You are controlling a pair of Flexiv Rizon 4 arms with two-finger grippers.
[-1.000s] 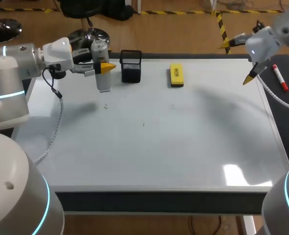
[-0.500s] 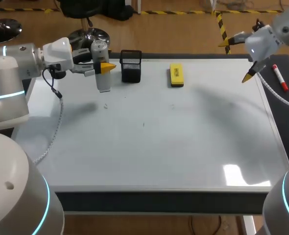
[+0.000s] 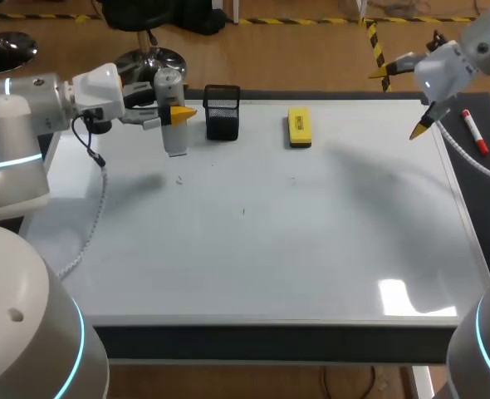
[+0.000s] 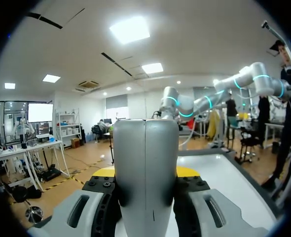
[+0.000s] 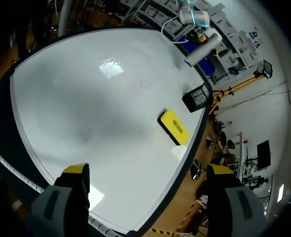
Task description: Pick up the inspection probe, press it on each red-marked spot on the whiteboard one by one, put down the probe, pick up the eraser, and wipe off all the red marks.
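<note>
- inspection probe (image 4: 145, 163): lower end cut off by picture's edge.
- left gripper (image 4: 145, 171): yellow fingertips (image 4: 187, 171) partly hidden behind probe.
- whiteboard (image 3: 311, 249) marks (image 3: 178, 179): too small to tell colour.

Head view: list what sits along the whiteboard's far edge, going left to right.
probe → black mesh cup → yellow eraser → right gripper

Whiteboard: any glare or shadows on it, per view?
Head view: glare patch on the whiteboard at its near right corner, soft grey shadows left and right. Right wrist view: three glare patches, broad grey shadow beside the eraser. Left wrist view: the probe blocks most of the board.
</note>
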